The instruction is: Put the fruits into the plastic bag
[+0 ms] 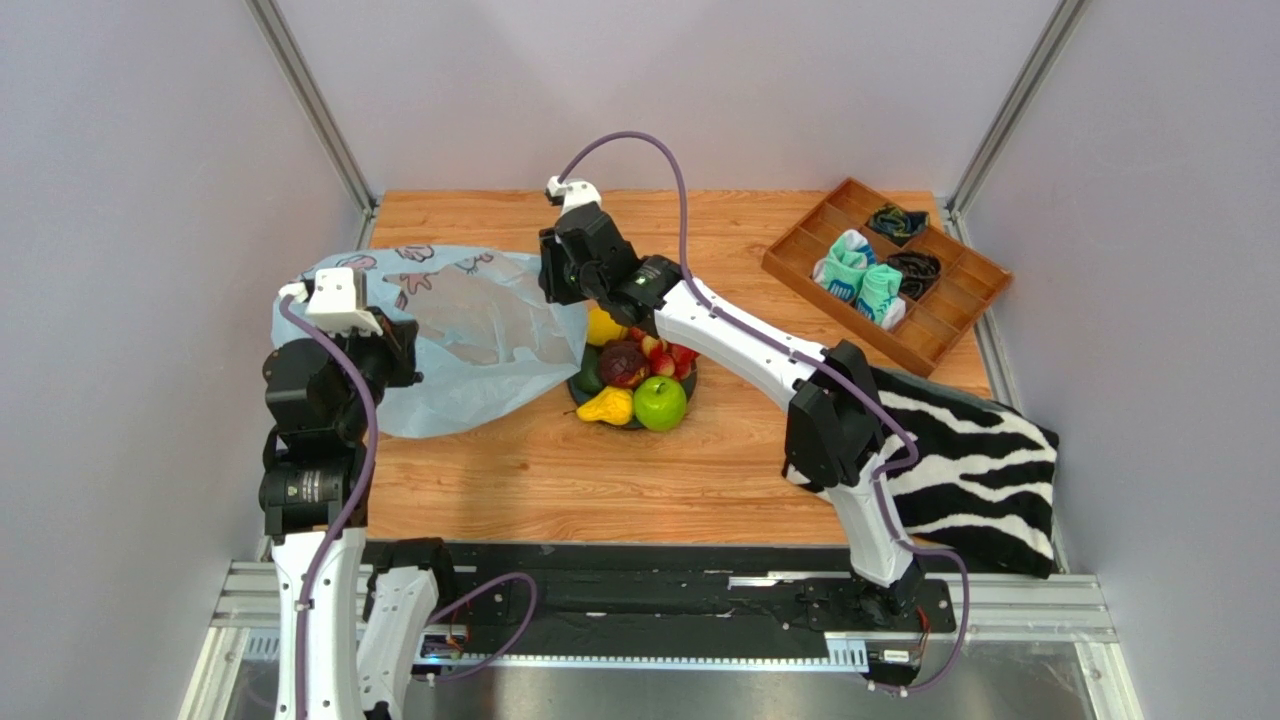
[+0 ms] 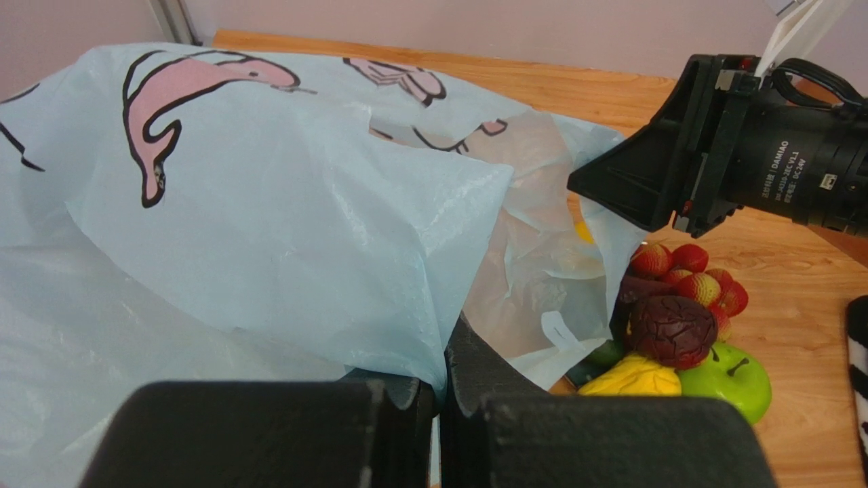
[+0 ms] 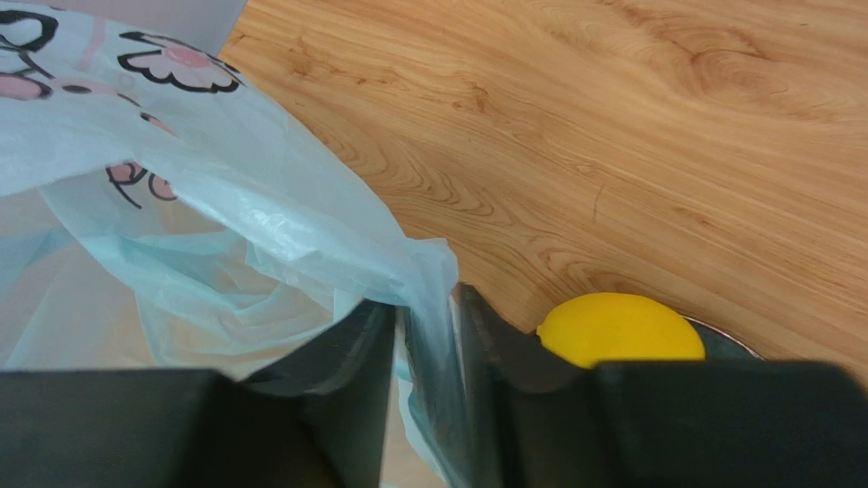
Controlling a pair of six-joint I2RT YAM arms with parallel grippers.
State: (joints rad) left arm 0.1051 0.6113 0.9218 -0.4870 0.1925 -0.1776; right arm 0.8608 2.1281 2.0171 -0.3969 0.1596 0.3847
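The pale blue plastic bag point(image 1: 451, 338) lies on the left of the wooden table, its mouth facing the fruits. My left gripper point(image 1: 394, 333) is shut on the bag's near edge; the film is pinched between its fingers in the left wrist view point(image 2: 445, 351). My right gripper point(image 1: 564, 285) is slightly open at the bag's far mouth edge point(image 3: 428, 315). The fruits sit on a dark plate point(image 1: 694, 387): lemon point(image 1: 604, 326), dark red-purple fruit point(image 1: 622, 363), pear point(image 1: 606, 407), green apple point(image 1: 658, 402) and small red ones point(image 1: 669, 360). The lemon point(image 3: 616, 327) lies just beside my right fingers.
A wooden compartment tray point(image 1: 962, 278) with folded socks stands at the back right. A zebra-striped cloth point(image 1: 977, 465) lies at the right front, partly under my right arm. Metal frame posts stand at the back corners.
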